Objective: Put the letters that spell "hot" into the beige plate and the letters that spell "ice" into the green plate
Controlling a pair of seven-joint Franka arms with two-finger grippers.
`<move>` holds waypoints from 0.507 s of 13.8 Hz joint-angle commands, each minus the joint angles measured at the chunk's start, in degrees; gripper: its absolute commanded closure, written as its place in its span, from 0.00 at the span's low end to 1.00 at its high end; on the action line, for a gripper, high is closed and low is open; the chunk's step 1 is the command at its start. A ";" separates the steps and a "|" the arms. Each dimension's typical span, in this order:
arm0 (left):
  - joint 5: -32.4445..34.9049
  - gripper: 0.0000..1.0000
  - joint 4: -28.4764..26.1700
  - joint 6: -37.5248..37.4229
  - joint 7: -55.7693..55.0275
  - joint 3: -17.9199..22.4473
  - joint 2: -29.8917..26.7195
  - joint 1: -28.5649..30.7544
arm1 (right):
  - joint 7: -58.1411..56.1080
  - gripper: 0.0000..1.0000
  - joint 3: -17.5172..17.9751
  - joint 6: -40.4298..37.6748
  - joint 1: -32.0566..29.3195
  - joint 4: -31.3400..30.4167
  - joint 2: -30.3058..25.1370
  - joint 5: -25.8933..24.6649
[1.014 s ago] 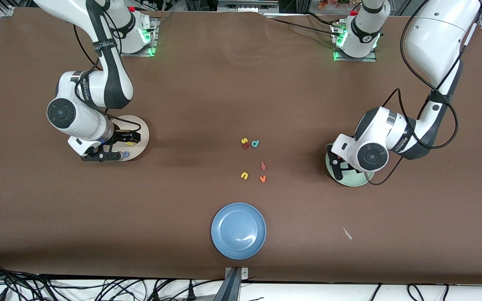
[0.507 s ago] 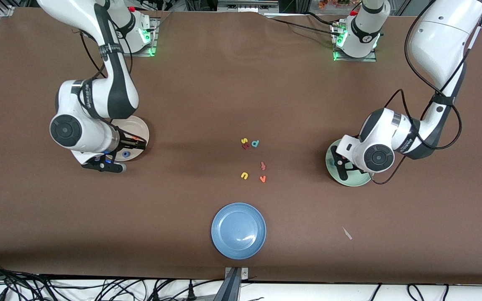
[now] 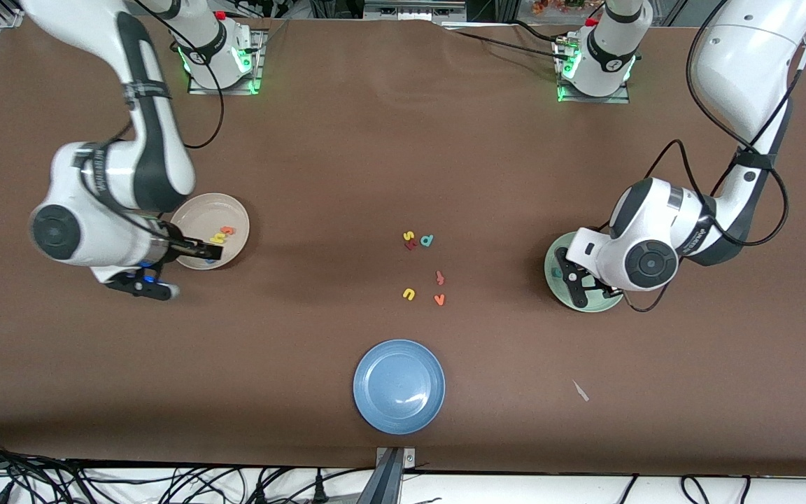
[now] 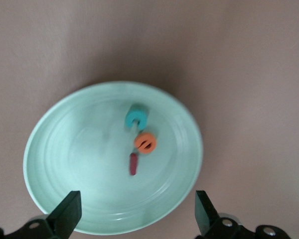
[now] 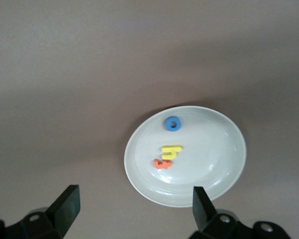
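The beige plate [image 3: 237, 215] [image 5: 217, 167] lies toward the right arm's end of the table. It holds the yellow "h" [image 3: 218, 238] [image 5: 171, 151], the orange "t" [image 3: 227, 229] [image 5: 162, 164] and the blue "o" [image 5: 173, 123]. My right gripper [image 3: 192, 246] [image 5: 134, 209] hangs open and empty by that plate's edge. The green plate [image 3: 590, 306] [image 4: 70, 149] holds the teal "c" [image 4: 136, 117], the orange "e" [image 4: 145, 142] and the dark red "i" [image 4: 133, 164]. Above it my left gripper [image 3: 577, 283] [image 4: 134, 219] is open with nothing between its fingers.
A blue plate [image 3: 399, 385] sits near the front edge. Loose letters lie mid-table: yellow "s" [image 3: 408, 236], teal "d" [image 3: 427, 241], a pinkish-red letter [image 3: 439, 278], yellow "u" [image 3: 408, 294] and orange "v" [image 3: 439, 299]. A small pale scrap [image 3: 580, 390] lies nearer the front camera.
My right arm has risen a little, uncovering more of the beige plate. My left gripper has shifted a little over the green plate.
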 commanded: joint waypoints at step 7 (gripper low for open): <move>-7.84 0.00 19.03 -24.76 -23.08 -2.03 -4.01 -2.48 | -14.02 0.00 12.10 -12.46 -10.55 1.42 -15.00 -20.29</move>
